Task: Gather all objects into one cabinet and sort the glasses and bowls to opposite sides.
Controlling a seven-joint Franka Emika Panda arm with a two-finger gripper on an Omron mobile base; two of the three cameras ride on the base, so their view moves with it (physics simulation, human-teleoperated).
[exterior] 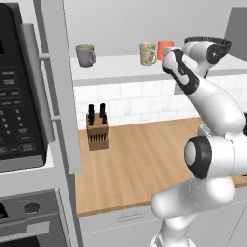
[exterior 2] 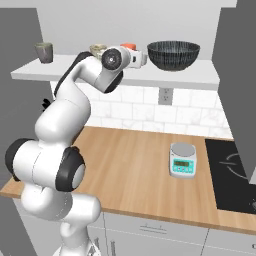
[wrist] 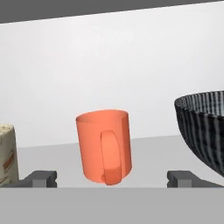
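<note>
The tool (wrist: 112,178) is open wide and holds nothing. Its two dark tips stand far apart, one on each side of the orange cup (wrist: 105,146). The orange cup stands upright on the white bottom board of the cabinet (exterior 2: 150,76), with its handle turned toward the tool. The tool is near the cup, but the tips do not touch it.

Just left of the orange cup stands the beige cup (wrist: 8,153), with a small gap between them. On the right stands the black bowl (wrist: 203,129), wide and striped, also with a gap. So the orange cup sits between these two, and both are close to the open tips.

The left base view shows the grey cup (exterior: 86,55) far to the left on the same board, well apart from the others. It also shows a wooden knife block (exterior: 97,128) on the desk (exterior: 144,164), near the tiled wall, and a black oven panel (exterior: 19,87) at the far left. In this view the arm hides part of the orange cup.

The right base view shows the whole black bowl on the board. It also shows a small kitchen scale (exterior 2: 183,159) on the desk and a black stove top (exterior 2: 232,175) at the right.
</note>
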